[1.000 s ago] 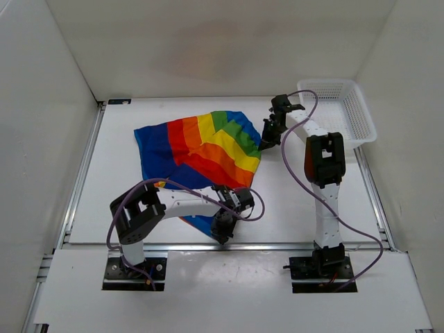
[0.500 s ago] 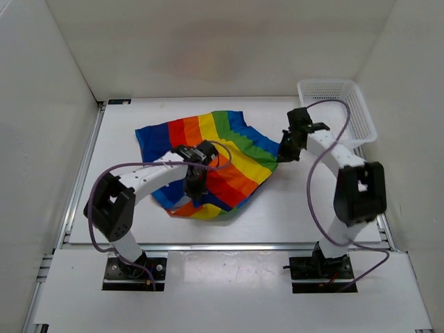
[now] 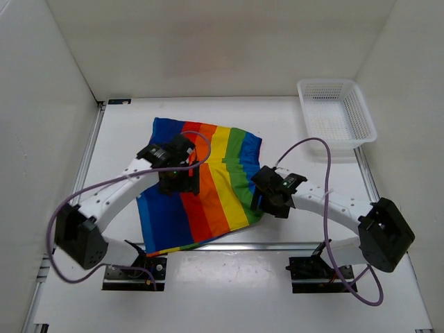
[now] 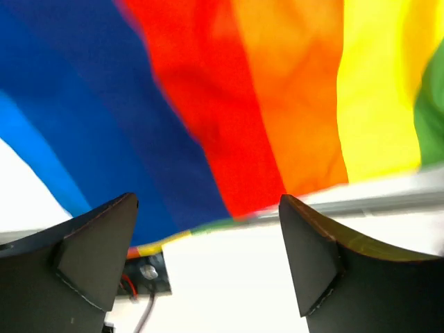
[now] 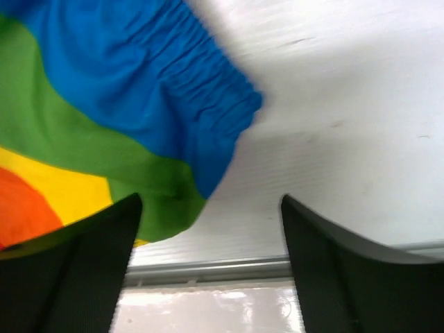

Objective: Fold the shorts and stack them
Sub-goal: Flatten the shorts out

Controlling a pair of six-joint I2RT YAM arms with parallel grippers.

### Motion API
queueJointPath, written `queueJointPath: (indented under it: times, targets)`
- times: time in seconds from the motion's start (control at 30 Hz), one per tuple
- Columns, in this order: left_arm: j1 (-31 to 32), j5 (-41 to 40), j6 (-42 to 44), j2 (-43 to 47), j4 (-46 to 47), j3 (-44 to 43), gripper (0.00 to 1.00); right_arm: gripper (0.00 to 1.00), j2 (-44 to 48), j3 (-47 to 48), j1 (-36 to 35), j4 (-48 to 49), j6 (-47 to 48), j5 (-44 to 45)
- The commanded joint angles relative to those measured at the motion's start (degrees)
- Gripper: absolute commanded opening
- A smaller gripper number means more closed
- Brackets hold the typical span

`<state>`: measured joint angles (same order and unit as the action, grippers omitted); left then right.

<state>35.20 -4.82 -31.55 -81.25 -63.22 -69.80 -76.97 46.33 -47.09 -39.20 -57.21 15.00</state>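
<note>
This is a robotics lab test cell. Plain white walls [image 3: 208, 48] box in a white table [image 3: 118, 139] edged with bare metal rails [image 3: 82, 173]. Two white robot arms [image 3: 111, 198] are bolted along its near edge, trailing loose purple cables [image 3: 326, 149].

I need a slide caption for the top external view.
Rainbow shorts lie spread near the table's front edge; white basket stands far right.

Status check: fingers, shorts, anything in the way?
Left fingers and right fingers open, nothing held. Shorts spread flat, near hem over front rail. Basket back right, apart, nothing blocking.
</note>
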Motion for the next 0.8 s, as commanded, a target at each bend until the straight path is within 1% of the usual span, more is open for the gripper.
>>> queueJointPath:
  times: [0.0, 0.03, 0.07, 0.1, 0.13, 0.17, 0.2, 0.23, 0.27, 0.33, 0.37, 0.4, 0.43, 0.5, 0.53, 0.57, 0.6, 0.63, 0.67, 0.7, 0.77]
  targets:
    - [-0.1, 3.5, -5.1, 9.0, -2.1, 4.4, 0.96, 0.88, 3.3, 4.7, 0.1, -6.0, -2.1, 9.8]
    - [-0.1, 2.9, -8.7, 12.4, -2.7, 5.9, 0.96, 0.91, 4.1, 4.7, 0.8, -6.0, -1.4, 9.8]
    - [-0.9, 2.1, -10.3, 14.0, -2.7, 9.0, 0.94, 0.94, 5.8, 5.3, 1.6, -6.0, -0.5, 9.8]
    - [-1.6, 2.1, -11.7, 15.3, -2.7, 10.6, 0.94, 0.95, 6.6, 5.3, 4.0, -6.0, 0.1, 9.8]
    - [-3.2, 2.1, -13.0, 17.3, -2.0, 12.1, 0.93, 0.95, 7.9, 5.3, 5.7, -4.5, 2.6, 8.0]
    - [-4.0, 3.9, -14.9, 18.1, -1.0, 15.3, 0.93, 0.95, 7.9, 5.3, 7.4, -2.7, 4.5, 6.0]
    - [-4.7, 5.1, -15.8, 18.1, 1.9, 17.0, 0.93, 0.97, 7.9, 4.7, 11.5, -0.6, 6.7, -1.1]
    - [-5.3, 6.5, -16.7, 18.7, 4.0, 18.7, 0.94, 0.97, 7.9, 4.7, 13.3, 3.4, 11.0, -5.7]
    - [-6.4, 9.4, -17.2, 18.7, 6.4, 22.7, 0.94, 1.0, 5.5, 4.7, 14.8, 4.0, 12.3, -10.0]
    - [-7.8, 11.1, -17.8, 16.1, 12.6, 25.9, 0.94, 1.0, 1.8, 6.1, 15.7, 4.0, 13.9, -15.7]
    - [-9.2, 11.7, -17.8, 12.6, 13.7, 26.6, 0.94, 1.0, 1.1, 6.1, 15.7, 4.0, 13.9, -16.4]
    - [-9.2, 11.7, -17.3, 10.7, 14.6, 26.6, 0.94, 1.0, 1.1, 6.1, 15.7, 4.0, 13.9, -17.5]
    - [-9.7, 11.7, -16.6, 8.9, 15.7, 26.0, 0.94, 1.0, 1.1, 4.1, 15.7, 5.8, 12.6, -18.6]
    - [-9.7, 10.1, -15.5, 4.1, 16.2, 23.3, 0.93, 1.0, 1.1, 1.6, 16.2, 8.2, 12.0, -21.9]
    - [-9.7, 10.1, -14.4, 2.7, 16.2, 22.3, 0.91, 1.0, 1.1, 0.0, 17.4, 10.0, 12.0, -24.0]
    - [-9.7, 9.6, -13.7, -0.3, 16.8, 21.0, 0.9, 0.98, 1.1, -3.1, 20.2, 13.5, 12.0, -26.0]
    - [-9.7, 8.8, -12.6, -1.7, 16.8, 18.8, 0.89, 0.94, 1.1, -4.4, 21.6, 14.6, 12.0, -27.0]
    - [-10.3, 8.8, -12.0, -3.2, 16.8, 17.6, 0.89, 0.91, 1.1, -5.4, 23.8, 15.1, 12.7, -27.7]
    - [-10.3, 8.8, -11.5, -4.7, 16.8, 16.5, 0.88, 0.89, 1.1, -6.2, 24.4, 15.1, 13.8, -27.7]
    - [-10.3, 8.3, -10.3, -7.8, 17.3, 14.4, 0.88, 0.82, 1.1, -6.2, 24.4, 14.5, 13.8, -27.2]
    - [-10.3, 7.5, -9.7, -11.3, 17.9, 12.4, 0.88, 0.76, 1.7, -7.6, 25.0, 14.0, 14.3, -26.7]
